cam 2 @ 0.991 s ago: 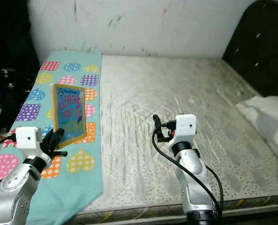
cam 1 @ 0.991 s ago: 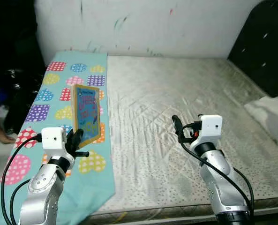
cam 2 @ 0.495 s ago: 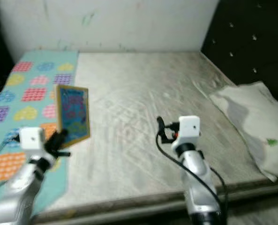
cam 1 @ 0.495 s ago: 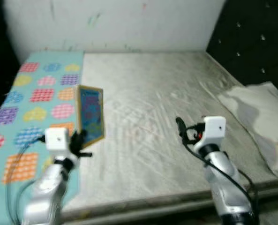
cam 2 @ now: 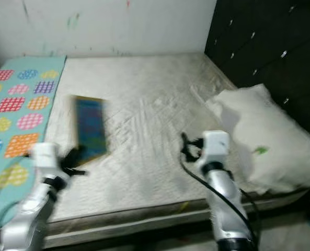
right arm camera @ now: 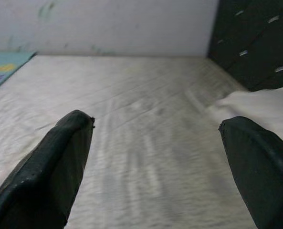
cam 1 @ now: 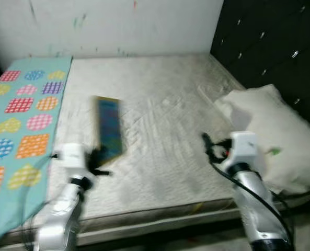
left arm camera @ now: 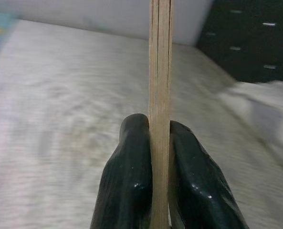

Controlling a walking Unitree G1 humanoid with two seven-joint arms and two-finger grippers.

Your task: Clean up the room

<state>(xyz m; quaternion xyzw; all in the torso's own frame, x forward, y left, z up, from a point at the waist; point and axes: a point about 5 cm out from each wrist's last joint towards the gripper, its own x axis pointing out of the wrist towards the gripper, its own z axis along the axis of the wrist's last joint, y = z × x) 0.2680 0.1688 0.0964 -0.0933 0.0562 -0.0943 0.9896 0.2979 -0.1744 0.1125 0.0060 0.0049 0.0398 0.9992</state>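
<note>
left gripper (left arm camera: 159, 143) clamps upright book (cam 1: 109, 130) over mattress (cam 1: 165, 104) | cover writing blurred, unreadable | right gripper (right arm camera: 155, 143) fingers spread, empty | pillow (cam 1: 264, 130) at right

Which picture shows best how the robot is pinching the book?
The left wrist view: the book's thin edge sits squeezed between the left gripper's two black fingers, jaws shut on it. The eye views show its blurry blue cover upright above the mattress.
</note>
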